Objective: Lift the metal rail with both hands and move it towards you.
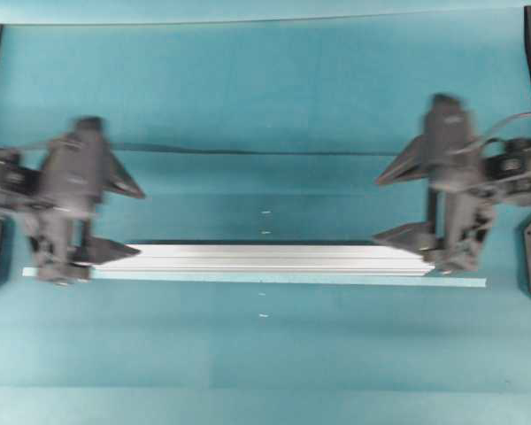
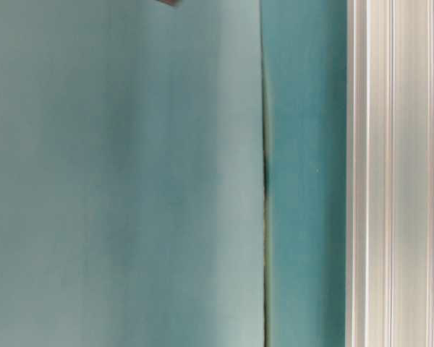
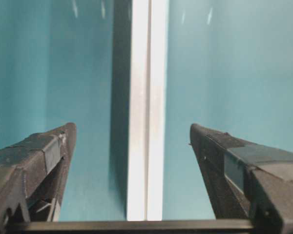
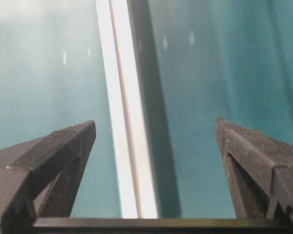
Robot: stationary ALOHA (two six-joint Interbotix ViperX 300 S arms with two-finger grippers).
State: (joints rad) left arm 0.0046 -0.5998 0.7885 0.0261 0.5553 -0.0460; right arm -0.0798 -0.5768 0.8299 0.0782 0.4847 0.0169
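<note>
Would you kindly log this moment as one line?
left gripper: open, raised above rail | right gripper: open, raised above rail | metal rail: on table, ungrasped

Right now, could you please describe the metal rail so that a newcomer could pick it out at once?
On the teal table, look between the left gripper and the right gripper. The metal rail lies there crosswise, a long silver bar with lengthwise grooves. The tape strip along its near side is thinner, flat and pale teal.
</note>
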